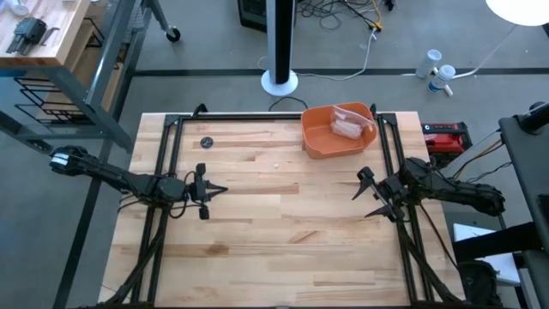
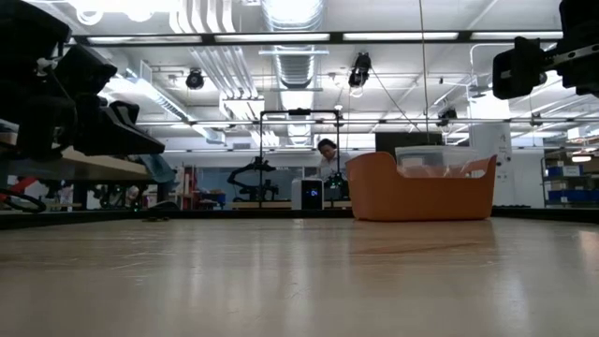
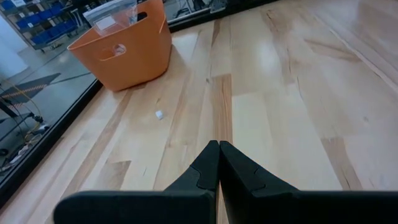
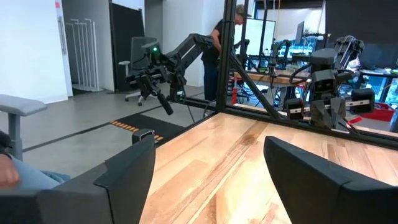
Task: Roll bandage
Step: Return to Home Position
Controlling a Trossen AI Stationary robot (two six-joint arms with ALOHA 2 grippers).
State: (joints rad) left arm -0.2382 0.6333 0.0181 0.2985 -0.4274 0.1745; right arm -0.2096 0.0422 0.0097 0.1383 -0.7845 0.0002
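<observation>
The orange tub (image 1: 319, 142) stands at the table's far right; it also shows in the low view (image 2: 421, 192) and the left wrist view (image 3: 124, 56). In it lies a crumpled clear wrapper (image 1: 350, 120) with pale contents. The bandage strip itself does not plainly show in any view. My left gripper (image 1: 221, 190) is shut and empty, above the table's left middle, pointing toward the right edge; its wrist view (image 3: 219, 149) shows the tips closed. My right gripper (image 1: 364, 194) is open and empty at the right middle, pointing toward the left edge (image 4: 208, 171).
A small dark round thing (image 1: 206, 142) lies at the far left, and a small white scrap (image 3: 159, 114) lies on the wood near the tub. Black frame rails (image 1: 167, 163) run along both sides and the far edge. People show in the room beyond (image 4: 221, 37).
</observation>
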